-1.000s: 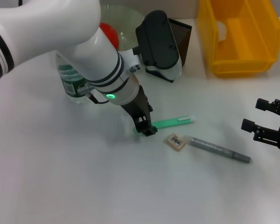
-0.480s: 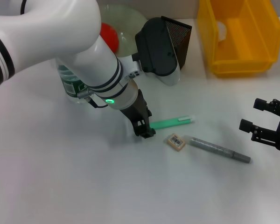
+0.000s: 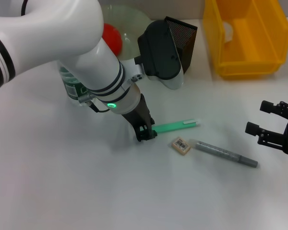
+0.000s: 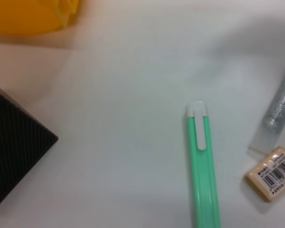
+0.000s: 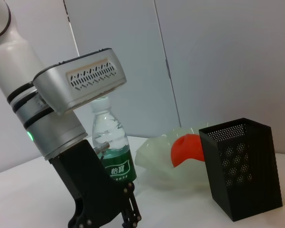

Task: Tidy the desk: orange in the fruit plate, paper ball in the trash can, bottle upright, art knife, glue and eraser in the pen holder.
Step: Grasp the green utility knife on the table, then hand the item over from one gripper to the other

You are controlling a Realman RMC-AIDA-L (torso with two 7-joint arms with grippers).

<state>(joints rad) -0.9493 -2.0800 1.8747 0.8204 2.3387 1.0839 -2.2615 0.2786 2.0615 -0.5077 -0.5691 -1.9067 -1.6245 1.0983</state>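
Observation:
My left gripper [image 3: 145,132] is down at the table over the left end of the green art knife [image 3: 176,126], which lies flat. The knife also shows in the left wrist view [image 4: 202,166]. A tan eraser [image 3: 181,145] and a grey glue stick [image 3: 225,154] lie just right of it. The black mesh pen holder [image 3: 186,38] stands behind. The bottle [image 3: 71,84] stands upright at the left. The orange [image 3: 111,36] lies in the pale green fruit plate [image 3: 132,21]. My right gripper [image 3: 277,132] is open and empty at the far right.
A yellow bin [image 3: 247,38] stands at the back right, with a white lump [image 3: 227,29] inside it. My left arm covers much of the table's left and part of the plate. In the right wrist view the left gripper [image 5: 127,216] stands before the bottle [image 5: 112,152].
My left gripper has shifted slightly to the left along the knife's end. The knife, eraser and glue stick have not moved. The right gripper has barely moved.

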